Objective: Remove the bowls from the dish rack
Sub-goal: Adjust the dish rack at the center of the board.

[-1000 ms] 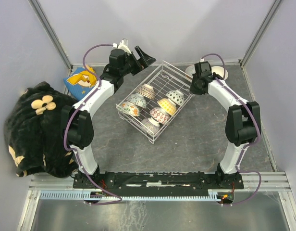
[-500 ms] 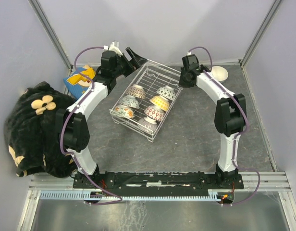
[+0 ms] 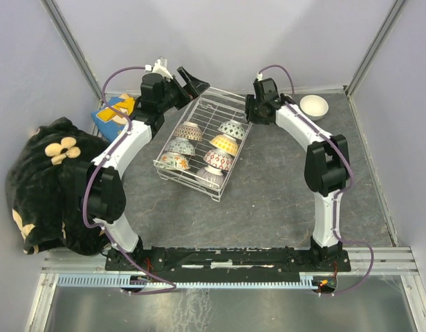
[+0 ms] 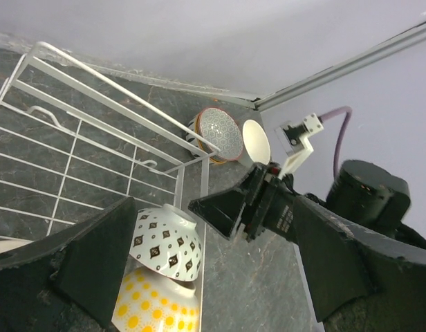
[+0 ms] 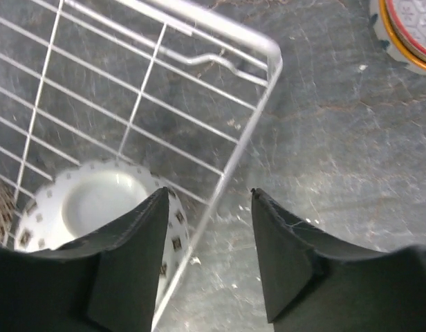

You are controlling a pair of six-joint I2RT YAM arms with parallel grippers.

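Note:
The white wire dish rack (image 3: 214, 109) lies at an angle mid-table with several patterned bowls (image 3: 225, 144) upside down in it. My right gripper (image 3: 249, 111) is at the rack's far right rim. In the right wrist view its open jaws (image 5: 207, 200) straddle the rim wire (image 5: 268, 52) without pinching it, beside a diamond-patterned bowl (image 5: 95, 207). My left gripper (image 3: 187, 81) hovers open above the rack's far left corner. Its wrist view shows the diamond bowl (image 4: 164, 242), a yellow-dotted bowl (image 4: 154, 304) and the rack (image 4: 95, 76).
A stack of bowls (image 3: 314, 106) stands on the table at the far right, outside the rack; the stack (image 5: 406, 28) also shows in the right wrist view. A black flowered cloth heap (image 3: 50, 183) and a blue-yellow box (image 3: 115, 114) lie at the left.
The rack has slid and turned to the left with the right gripper on its rim. That gripper has now opened and let go of the wire. The left arm shifted slightly left.

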